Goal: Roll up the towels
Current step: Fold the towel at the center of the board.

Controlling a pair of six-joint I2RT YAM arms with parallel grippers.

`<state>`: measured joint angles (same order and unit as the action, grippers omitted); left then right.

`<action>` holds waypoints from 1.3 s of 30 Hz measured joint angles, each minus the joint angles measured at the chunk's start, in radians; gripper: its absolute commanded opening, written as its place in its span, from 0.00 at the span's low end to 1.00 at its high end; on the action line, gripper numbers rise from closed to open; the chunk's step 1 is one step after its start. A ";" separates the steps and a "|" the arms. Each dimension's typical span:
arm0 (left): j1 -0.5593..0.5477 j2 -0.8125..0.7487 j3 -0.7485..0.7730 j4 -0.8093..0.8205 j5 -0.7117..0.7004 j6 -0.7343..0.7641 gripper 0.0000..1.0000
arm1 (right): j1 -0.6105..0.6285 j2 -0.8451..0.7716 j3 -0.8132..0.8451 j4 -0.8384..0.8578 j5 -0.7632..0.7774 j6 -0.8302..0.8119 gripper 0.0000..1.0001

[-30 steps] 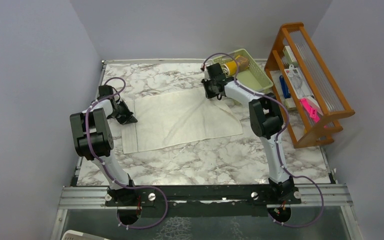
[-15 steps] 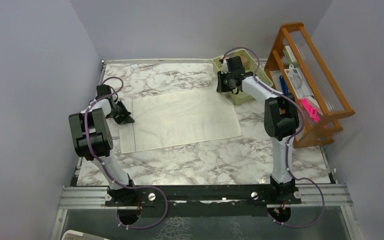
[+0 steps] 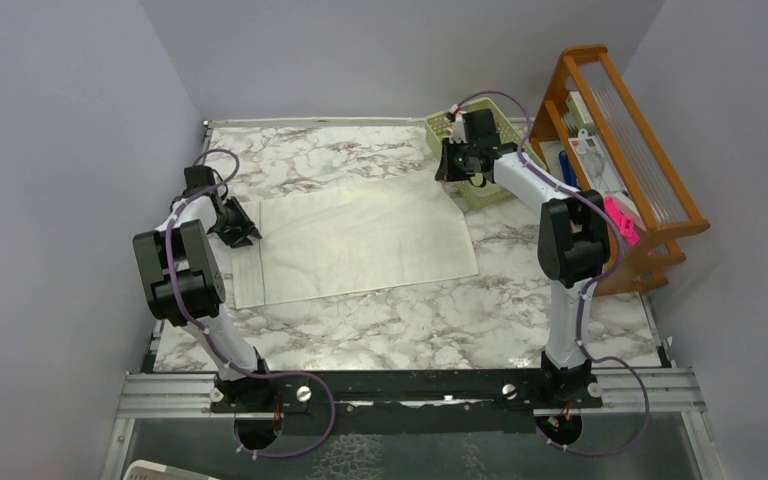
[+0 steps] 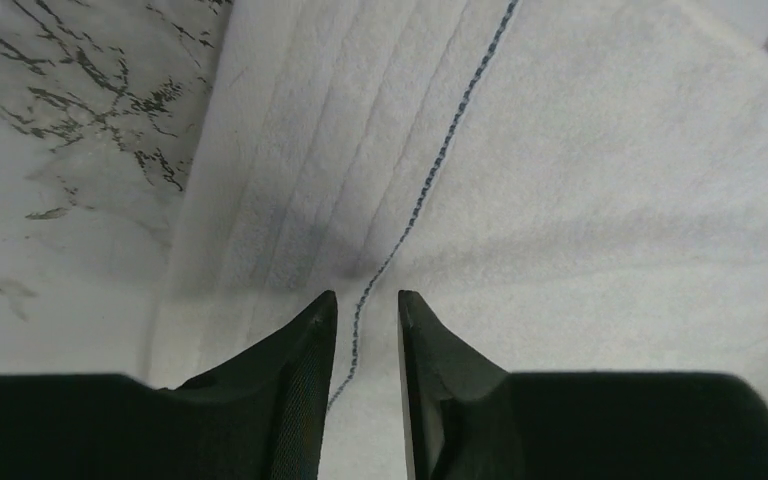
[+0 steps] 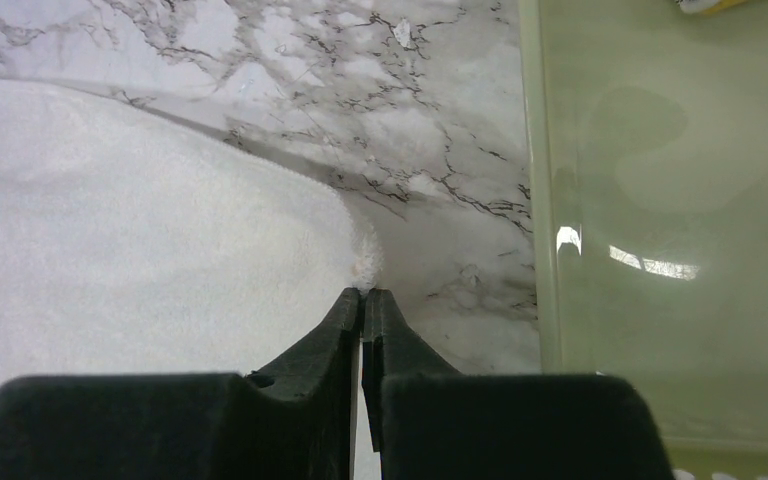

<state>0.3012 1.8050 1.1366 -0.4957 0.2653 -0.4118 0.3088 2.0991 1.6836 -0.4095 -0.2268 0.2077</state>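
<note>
Pinching towel (image 5: 140, 220) corner, right pincer (image 5: 362, 296)

Top cam high at near edge, whole table (image 3: 390, 320) seen; wrist cams v. close, facing down (all share cream towel (image 3: 360, 235)).

Slightly parted jaws over cream towel (image 4: 580, 200); blue stitch line (image 4: 428, 180) between them.

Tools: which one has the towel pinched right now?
The right tool, beside the green basket: shut on the towel at its corner tuft. The left tool stands slightly open over the stitched edge.
</note>
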 measured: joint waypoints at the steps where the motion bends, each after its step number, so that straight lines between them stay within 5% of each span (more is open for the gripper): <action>1: 0.003 -0.009 0.006 -0.001 -0.006 0.002 0.39 | 0.000 0.000 0.000 0.000 -0.003 0.001 0.04; 8: 0.006 -0.014 0.192 0.004 -0.066 0.016 0.45 | 0.000 0.000 0.000 0.000 -0.023 0.002 0.04; 16: 0.007 0.130 0.444 0.007 -0.164 0.094 0.41 | -0.003 0.000 -0.006 0.007 -0.047 0.003 0.04; 39: -0.019 0.328 0.470 -0.023 -0.257 0.176 0.30 | -0.014 0.000 -0.079 0.070 -0.103 0.024 0.04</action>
<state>0.2817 2.1330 1.6062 -0.5186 0.0078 -0.2356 0.2943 2.0991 1.6047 -0.3397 -0.3298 0.2317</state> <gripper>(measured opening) 0.359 0.048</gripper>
